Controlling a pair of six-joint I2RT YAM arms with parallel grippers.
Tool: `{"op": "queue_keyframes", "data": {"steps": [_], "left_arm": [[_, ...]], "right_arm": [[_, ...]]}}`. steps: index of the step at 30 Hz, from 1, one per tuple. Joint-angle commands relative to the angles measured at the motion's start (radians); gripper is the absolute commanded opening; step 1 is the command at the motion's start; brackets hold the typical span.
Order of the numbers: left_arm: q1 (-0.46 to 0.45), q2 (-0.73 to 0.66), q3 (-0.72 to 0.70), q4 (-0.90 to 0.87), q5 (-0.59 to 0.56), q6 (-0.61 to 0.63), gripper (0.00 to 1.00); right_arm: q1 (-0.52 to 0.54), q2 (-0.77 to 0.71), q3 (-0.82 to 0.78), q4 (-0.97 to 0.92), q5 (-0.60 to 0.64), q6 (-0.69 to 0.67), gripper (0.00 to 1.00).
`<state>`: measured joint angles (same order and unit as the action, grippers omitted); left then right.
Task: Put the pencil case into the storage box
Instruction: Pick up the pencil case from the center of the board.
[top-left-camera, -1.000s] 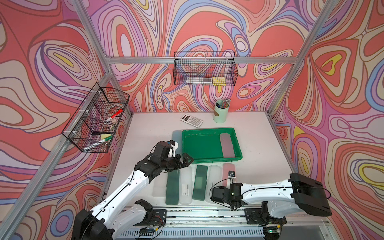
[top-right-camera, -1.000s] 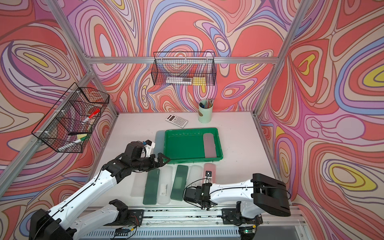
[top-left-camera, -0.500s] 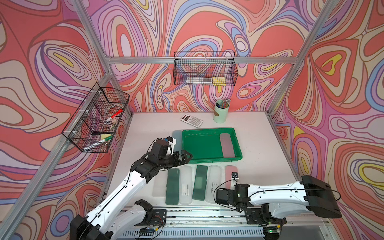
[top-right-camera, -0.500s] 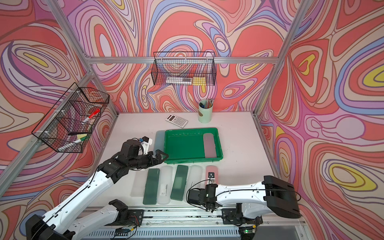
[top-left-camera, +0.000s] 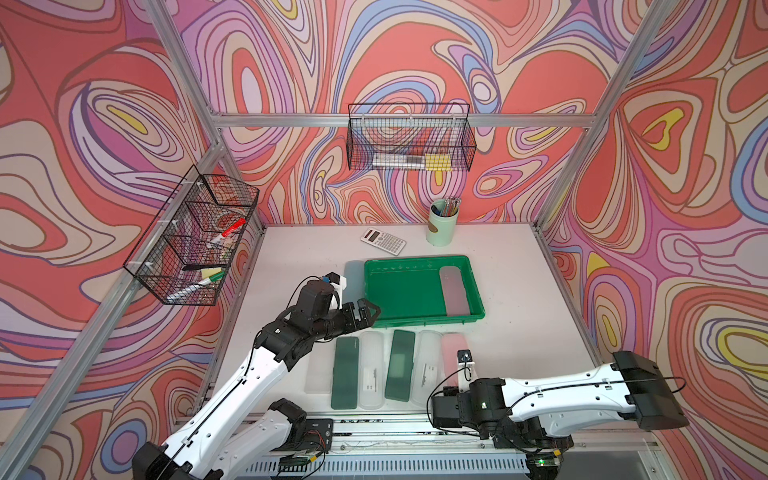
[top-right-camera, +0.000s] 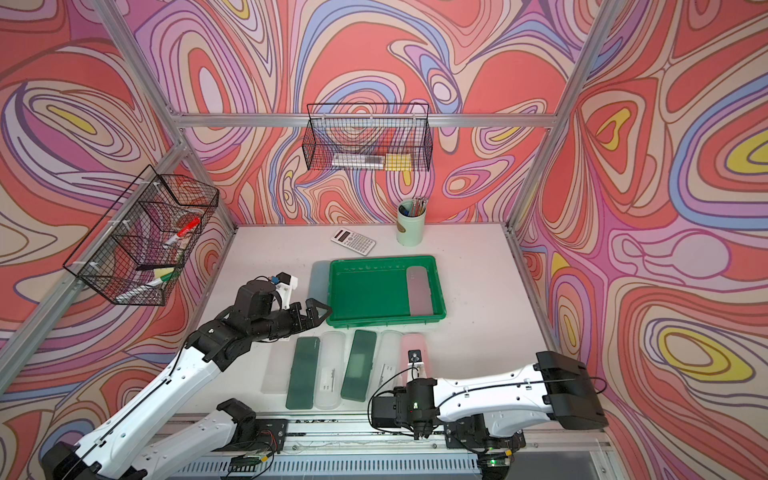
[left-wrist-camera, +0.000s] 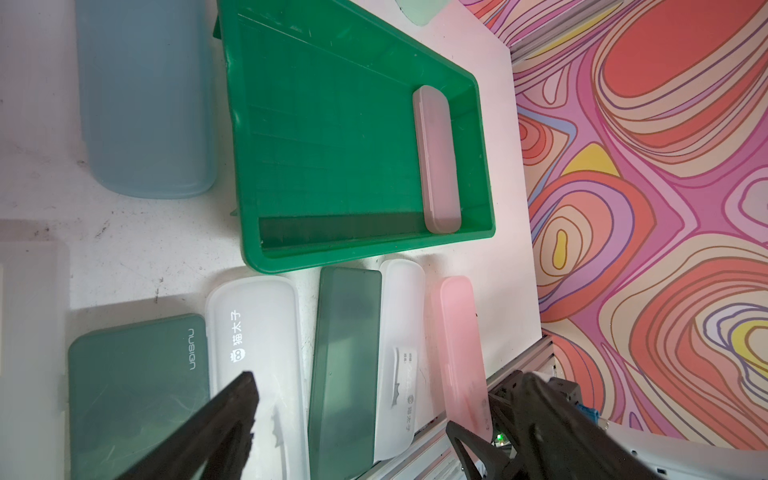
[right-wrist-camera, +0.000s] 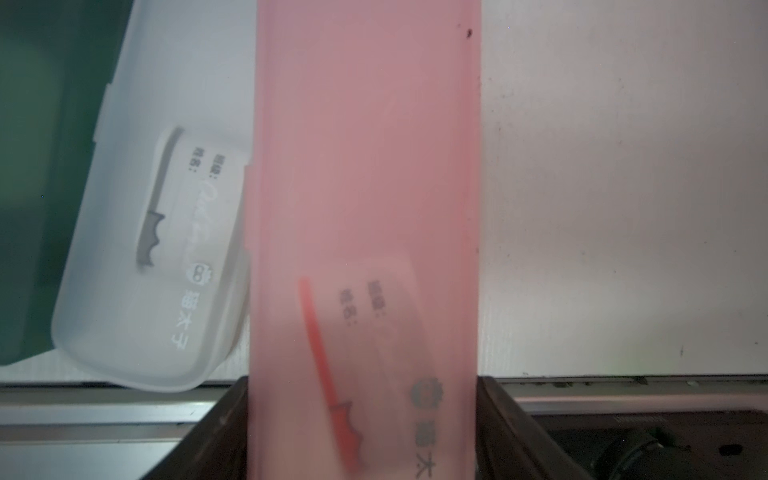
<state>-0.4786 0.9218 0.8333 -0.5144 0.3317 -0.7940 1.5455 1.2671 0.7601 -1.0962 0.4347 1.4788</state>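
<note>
Near the white table's front, outside the box, the pink case ends the row, clamped by the right gripper, left gripper spread beside the box

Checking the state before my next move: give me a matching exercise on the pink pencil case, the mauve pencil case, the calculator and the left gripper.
1 pink pencil case
2 mauve pencil case
3 calculator
4 left gripper

A in the storage box
B open, empty
C on the table behind the storage box
D clamped in the right gripper

Pairs: 1-D, 2-A, 3-C, 4-B
</note>
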Motion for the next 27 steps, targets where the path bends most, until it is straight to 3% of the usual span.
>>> {"op": "queue_keyframes", "data": {"steps": [1, 14, 23, 25, 27], "left_arm": [[-0.004, -0.029, 0.041, -0.056, -0.035, -0.001, 0.99], [-0.004, -0.052, 0.069, -0.072, -0.077, -0.012, 0.99], [-0.005, 0.067, 0.134, -0.001, -0.069, 0.002, 0.99], [-0.005, 0.114, 0.157, 0.02, -0.064, 0.008, 0.99], [-0.004, 0.157, 0.182, 0.031, -0.062, 0.018, 0.99]], "right_arm": [[0.035, 0.002, 0.036, -0.047, 0.057, 0.035, 0.54], [0.086, -0.067, 0.14, -0.165, 0.174, 0.039, 0.53], [0.08, -0.106, 0.254, -0.238, 0.276, 0.03, 0.51], [0.05, -0.133, 0.283, -0.228, 0.306, -0.006, 0.5], [-0.031, -0.156, 0.302, -0.163, 0.279, -0.128, 0.49]]}}
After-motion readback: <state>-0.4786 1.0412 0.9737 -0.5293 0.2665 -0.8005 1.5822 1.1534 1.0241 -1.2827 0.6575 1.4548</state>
